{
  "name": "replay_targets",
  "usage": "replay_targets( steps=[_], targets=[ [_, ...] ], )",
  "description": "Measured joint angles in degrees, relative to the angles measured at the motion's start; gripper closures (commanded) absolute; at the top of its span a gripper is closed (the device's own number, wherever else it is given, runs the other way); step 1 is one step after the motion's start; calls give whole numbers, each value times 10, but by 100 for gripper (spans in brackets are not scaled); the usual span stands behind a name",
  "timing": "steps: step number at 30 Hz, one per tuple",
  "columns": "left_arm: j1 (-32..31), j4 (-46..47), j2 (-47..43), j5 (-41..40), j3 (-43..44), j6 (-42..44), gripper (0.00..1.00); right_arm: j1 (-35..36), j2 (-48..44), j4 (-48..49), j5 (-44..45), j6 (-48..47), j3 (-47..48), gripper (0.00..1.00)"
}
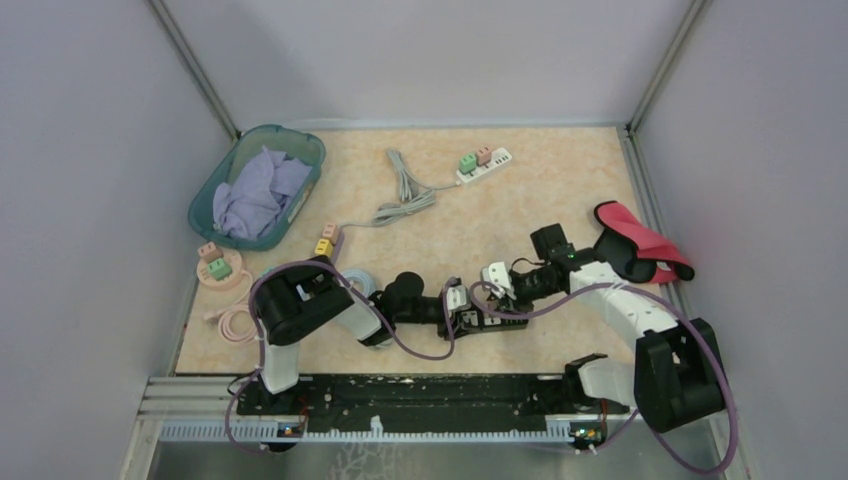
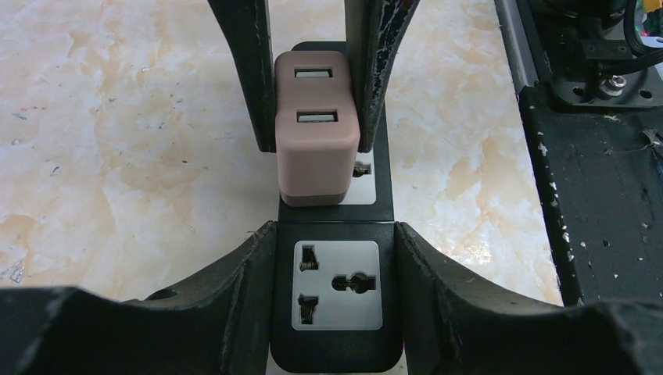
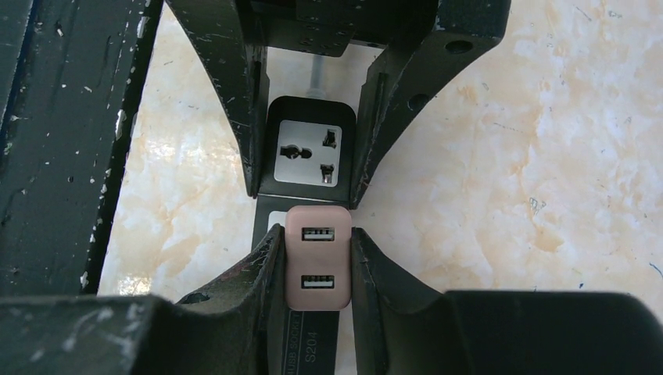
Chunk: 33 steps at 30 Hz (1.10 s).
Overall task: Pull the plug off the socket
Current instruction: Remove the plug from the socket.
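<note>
USB charger plug (image 3: pixel 317 269): seated in black power strip (image 2: pixel 336 355), lower centre of right wrist frame.
Right gripper (image 3: pixel 317 248): clenched on plug sides.
Left gripper (image 2: pixel 335 233): clamped around strip.
Pull: best made straight off socket (image 2: pixel 336 285), strip pinned.

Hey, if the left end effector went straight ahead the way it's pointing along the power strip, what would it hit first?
The pink plug, seated in the power strip just ahead of the left end effector. The right end effector's fingers flank it, so contact there seems likely too.
</note>
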Motion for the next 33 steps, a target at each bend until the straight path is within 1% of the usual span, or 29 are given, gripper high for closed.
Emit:
replay_targets(
  steps=[5, 11, 21, 28, 33],
  targets=[
    [0, -4, 2, 0, 0, -2, 100, 14, 6, 12, 8, 10, 0, 100],
    [2, -6, 2, 0, 0, -4, 100, 35, 7, 49, 29, 75, -1, 100],
    [5, -9, 2, -1, 1, -3, 100, 39, 7, 85, 52, 167, -1, 100],
    [6, -9, 2, -3, 2, -3, 100, 29, 7, 87, 52, 177, -1, 100],
    [6, -8, 2, -5, 2, -4, 100, 10, 7, 75, 33, 156, -1, 100]
  ],
)
